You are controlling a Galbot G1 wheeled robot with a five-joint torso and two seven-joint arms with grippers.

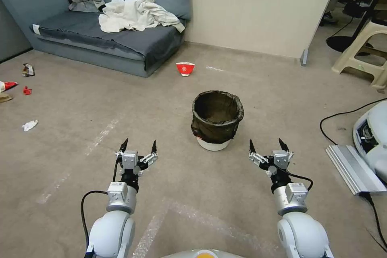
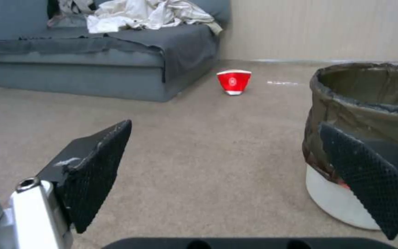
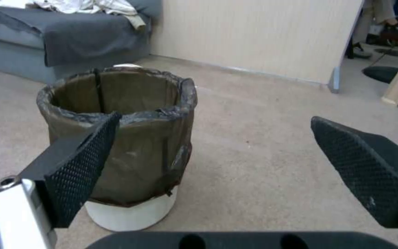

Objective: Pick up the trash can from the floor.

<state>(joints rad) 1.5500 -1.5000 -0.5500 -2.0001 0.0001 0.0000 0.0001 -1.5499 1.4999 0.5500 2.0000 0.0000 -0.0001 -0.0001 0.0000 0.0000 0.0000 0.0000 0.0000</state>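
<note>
The trash can [image 1: 217, 120] stands upright on the floor [image 1: 169, 100], a small white bin wrapped in a crinkled dark liner folded over its rim. My left gripper [image 1: 139, 146] hovers open to its near left and my right gripper [image 1: 266, 145] hovers open to its near right, both short of it and holding nothing. In the left wrist view the trash can [image 2: 365, 114] sits beyond one of the spread fingers [image 2: 93, 166]. The right wrist view has the trash can [image 3: 130, 131] partly behind one black finger [image 3: 79, 166], with the white base visible.
A red-and-white paper bowl [image 1: 185, 68] lies behind the can near a grey sofa [image 1: 105, 36] piled with clothes. Scraps of litter [image 1: 30, 125] lie far left. A cable, a metal plate [image 1: 352, 167] and a white machine sit at right; a beige stool [image 1: 369, 48] stands back right.
</note>
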